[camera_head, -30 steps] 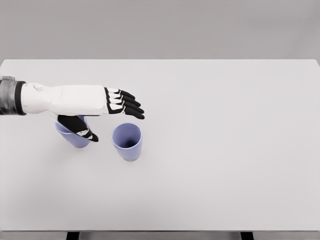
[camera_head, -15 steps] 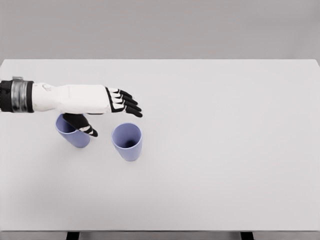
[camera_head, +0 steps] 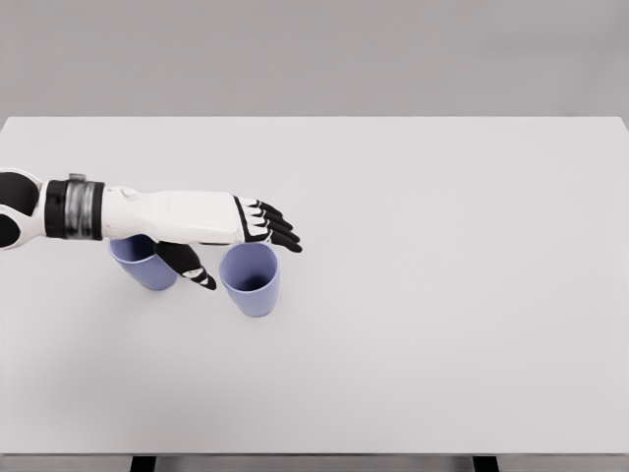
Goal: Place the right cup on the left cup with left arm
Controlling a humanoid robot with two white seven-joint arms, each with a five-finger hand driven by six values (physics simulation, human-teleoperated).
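Two lavender cups stand upright on the white table (camera_head: 442, 295). The right cup (camera_head: 251, 280) is in full view, mouth up. The left cup (camera_head: 143, 264) is partly hidden behind my left forearm. My left hand (camera_head: 246, 251) reaches in from the left edge and hovers at the right cup's rim, its four fingers stretched over the rim's far side and its thumb (camera_head: 197, 275) pointing down to the left of the cup. The hand is open and holds nothing. Whether it touches the cup I cannot tell.
The table's front edge runs along the bottom of the view, with two dark legs (camera_head: 143, 463) below it. A grey wall rises behind the far edge.
My left hand has moved right and slightly toward me, from above the left cup to the right cup's rim. More of the forearm and a grey wrist band show now. Neither cup has moved.
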